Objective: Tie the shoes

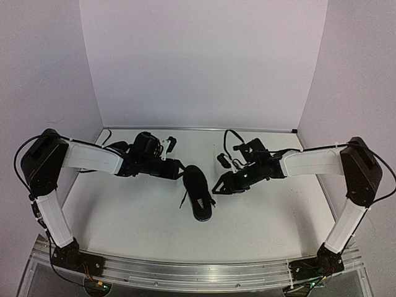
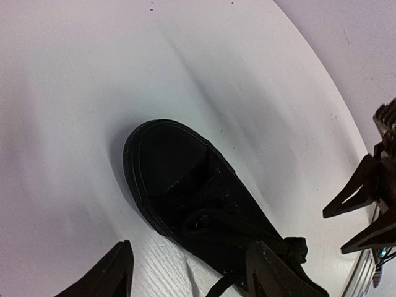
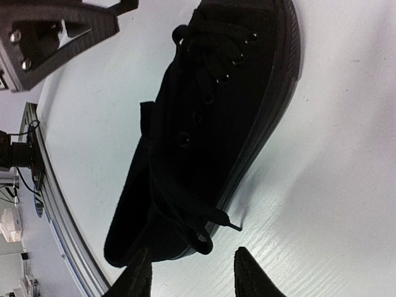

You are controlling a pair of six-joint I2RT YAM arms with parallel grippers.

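Observation:
One black low-top shoe (image 1: 198, 193) lies in the middle of the white table, heel end toward the front rail, its thin laces loose on both sides. I see no second shoe. My left gripper (image 1: 178, 168) is open just left of the shoe's far end. In the left wrist view the shoe (image 2: 185, 185) lies ahead of that open gripper (image 2: 189, 275). My right gripper (image 1: 218, 185) is open to the right of the shoe. In the right wrist view a lace loop (image 3: 207, 238) and lace end hang off the shoe (image 3: 204, 124), just ahead of the open right gripper (image 3: 195, 278).
White walls close the table at the back (image 1: 198, 62) and on both sides. An aluminium rail (image 1: 185, 272) runs along the front edge. Black cables (image 1: 231, 137) lie near the back wall behind both arms.

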